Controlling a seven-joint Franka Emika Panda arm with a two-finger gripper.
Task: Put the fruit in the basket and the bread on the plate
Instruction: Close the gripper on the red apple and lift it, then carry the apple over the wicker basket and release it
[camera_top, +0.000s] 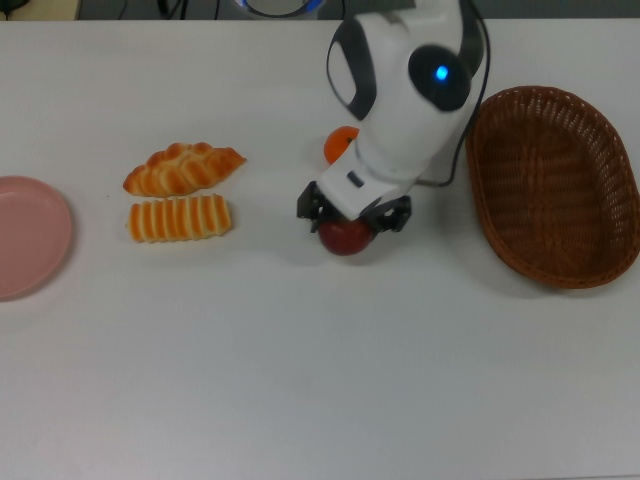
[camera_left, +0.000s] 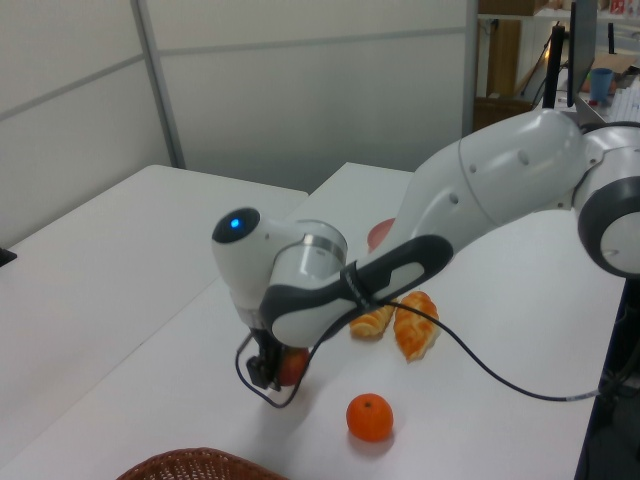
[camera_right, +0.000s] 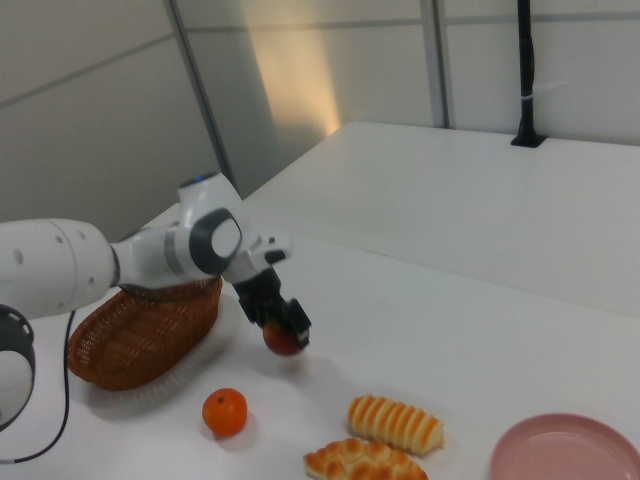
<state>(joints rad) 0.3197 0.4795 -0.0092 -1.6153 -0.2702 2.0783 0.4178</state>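
Note:
My gripper (camera_top: 350, 224) is shut on the dark red apple (camera_top: 345, 238) and holds it just above the table, seen also in the left view (camera_left: 290, 366) and right view (camera_right: 283, 341). The orange mandarin (camera_top: 338, 144) sits on the table behind the arm, partly hidden in the top view and plain in the left view (camera_left: 369, 417). The brown wicker basket (camera_top: 555, 185) lies at the top view's right. A braided loaf (camera_top: 183, 167) and a striped loaf (camera_top: 180, 217) lie side by side. The pink plate (camera_top: 30, 235) is at the top view's left edge.
The white arm and its black cable (camera_left: 480, 355) hang over the table between the bread and the basket. In the top view, bare white tabletop (camera_top: 320, 380) fills the lower half.

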